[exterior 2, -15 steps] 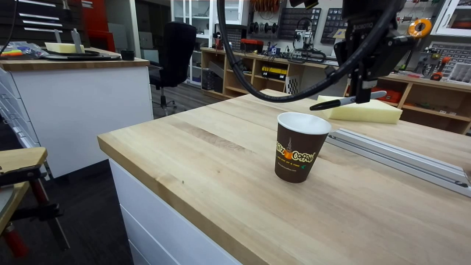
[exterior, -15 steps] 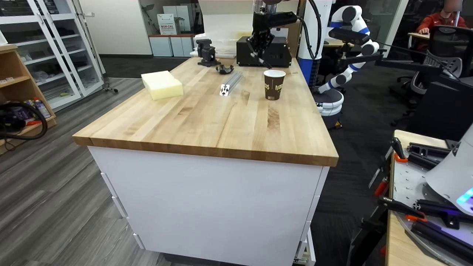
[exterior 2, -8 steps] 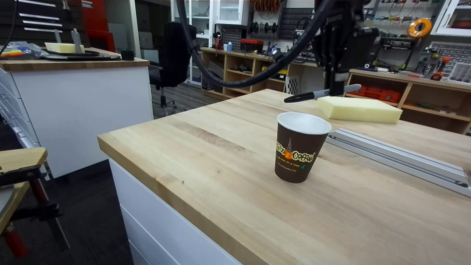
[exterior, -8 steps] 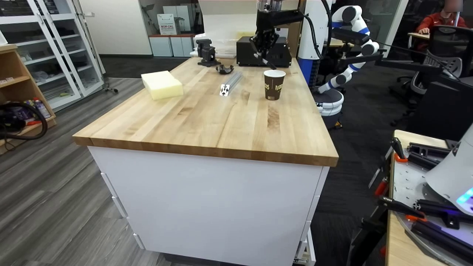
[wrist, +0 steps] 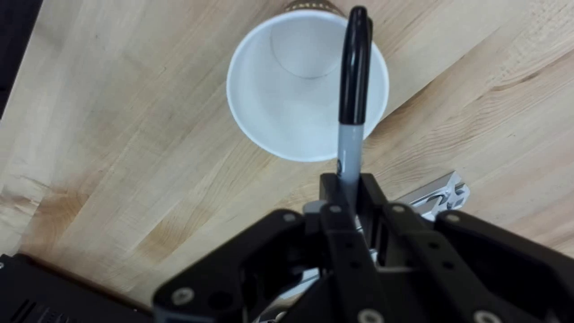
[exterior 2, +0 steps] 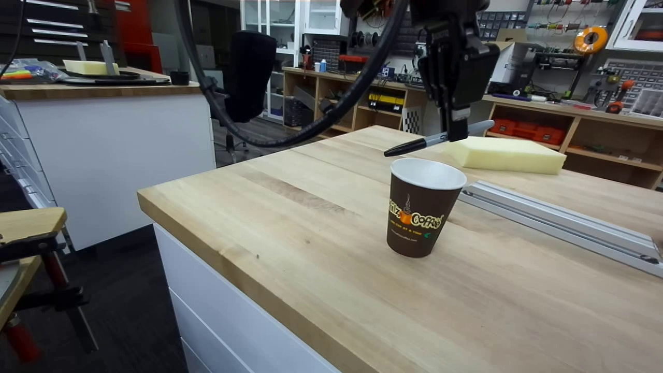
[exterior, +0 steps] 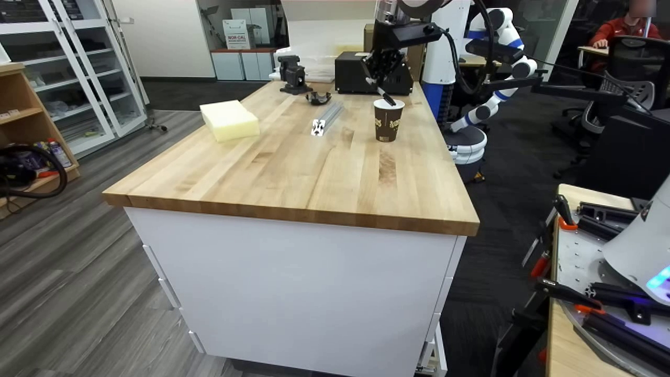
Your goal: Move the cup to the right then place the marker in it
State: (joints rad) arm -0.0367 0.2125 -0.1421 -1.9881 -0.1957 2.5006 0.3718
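Note:
The dark brown paper cup point(exterior 2: 422, 217) stands upright on the wooden table, its white mouth facing up. It shows in both exterior views, and in the wrist view I look down into the pale inside of the cup point(wrist: 291, 103). My gripper point(wrist: 350, 184) is shut on the marker, pinching its grey barrel between the two black fingers. The black-capped end of the marker point(wrist: 354, 80) points away from the fingers and crosses the right part of the cup's mouth in that view. In an exterior view the marker point(exterior 2: 414, 146) slopes, cap end lower, above the rim.
A silver aluminium profile point(exterior 2: 559, 223) lies near the cup. A pale yellow foam block point(exterior: 230, 121) rests farther along the table point(exterior: 293, 178). A black box point(exterior: 343, 73), a black device point(exterior: 294, 76) and a small dark part point(exterior: 318, 98) are at the table's far end.
My gripper has carried the marker over to the cup, and the marker now slopes more steeply, its cap end overlapping the cup's mouth in an exterior view. The cup has not moved.

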